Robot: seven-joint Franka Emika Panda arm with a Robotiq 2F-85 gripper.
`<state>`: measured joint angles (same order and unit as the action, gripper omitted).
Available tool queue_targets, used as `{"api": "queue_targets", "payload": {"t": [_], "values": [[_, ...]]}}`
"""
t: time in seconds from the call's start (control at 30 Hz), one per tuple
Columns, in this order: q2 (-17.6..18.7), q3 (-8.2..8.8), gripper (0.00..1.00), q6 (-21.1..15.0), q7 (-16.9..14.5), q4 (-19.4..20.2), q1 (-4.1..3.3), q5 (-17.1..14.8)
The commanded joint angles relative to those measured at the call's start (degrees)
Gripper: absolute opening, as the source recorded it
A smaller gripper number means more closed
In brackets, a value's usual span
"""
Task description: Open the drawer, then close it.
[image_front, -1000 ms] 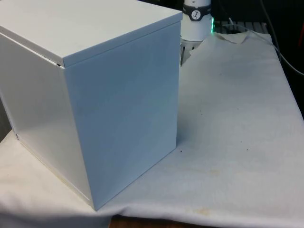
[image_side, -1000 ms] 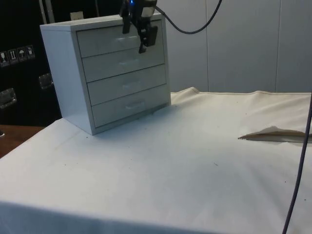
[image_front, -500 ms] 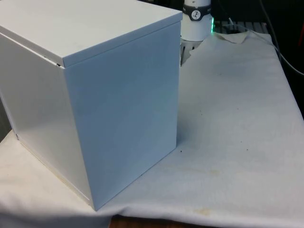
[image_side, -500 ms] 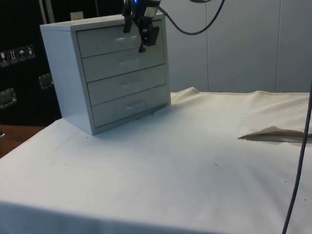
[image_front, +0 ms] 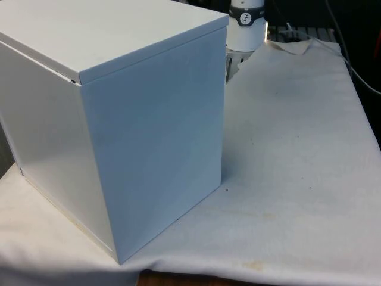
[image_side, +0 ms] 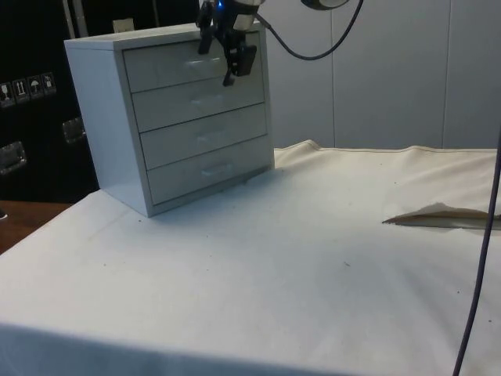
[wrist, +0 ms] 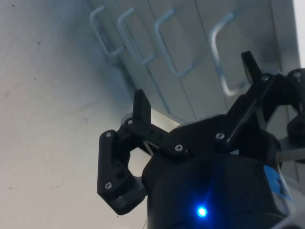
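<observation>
A white chest of drawers (image_side: 188,117) with four drawers stands at the table's far left in the side view, and all its drawer fronts sit flush. In the front view the chest (image_front: 119,119) turns its plain back and side to the camera. My black gripper (image_side: 219,61) hangs open right in front of the top drawer (image_side: 168,66), up at the chest's top edge. The wrist view shows the row of four pale bow handles; the top drawer's handle (wrist: 220,57) lies between the spread fingers of the gripper (wrist: 195,83). I cannot tell whether a finger touches it.
The white cloth (image_side: 297,258) spreads wide in front of the chest. A raised fold in the cloth (image_side: 438,215) lies at the side view's right. A black cable (image_side: 481,258) hangs down along that view's right edge.
The gripper has shifted only slightly in front of the top drawer, staying open. The drawers have not moved.
</observation>
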<state>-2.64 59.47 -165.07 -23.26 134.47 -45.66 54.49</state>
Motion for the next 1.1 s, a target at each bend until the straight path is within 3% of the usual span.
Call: {"api": "queue_targets", "payload": {"t": [0.0, 0.07, 0.3, 0.33, 0.47, 0.6, 0.63, 0.67, 0.7, 0.73, 0.93, 0.97, 1.0, 1.07], "values": [[0.97, 0.11, 1.00, -0.97, 0.63, -0.52, 0.17, 0.86], [0.34, 0.00, 1.00, -0.06, 0.00, 0.00, -0.06, 0.00], [1.95, 0.23, 1.00, -2.01, 0.97, -0.46, 0.17, 0.86], [1.38, 0.00, 1.00, -0.80, 0.34, 0.00, -0.06, 0.00], [2.06, 0.23, 0.98, -2.35, 1.09, -0.57, 0.23, 0.92], [2.12, 0.23, 0.78, -2.52, 1.15, -0.57, 0.23, 0.97], [1.43, 0.00, 0.72, -1.26, 0.34, 0.00, -0.06, 0.00], [2.18, 0.23, 0.72, -2.58, 1.15, -0.57, 0.23, 0.97], [2.18, 0.23, 0.67, -2.58, 1.20, -0.63, 0.23, 0.97], [2.29, 0.29, 0.54, -2.81, 1.26, -0.69, 0.29, 0.97], [2.52, 0.40, 0.27, -3.09, 1.49, -0.97, 0.29, 1.09], [1.55, 0.17, 0.23, -1.55, 0.34, -0.97, 0.00, 0.00], [1.55, 0.17, 0.13, -1.66, 0.34, -1.03, 0.00, 0.00], [2.46, 0.40, 0.09, -3.04, 1.38, -1.09, 0.23, 0.92]]}}
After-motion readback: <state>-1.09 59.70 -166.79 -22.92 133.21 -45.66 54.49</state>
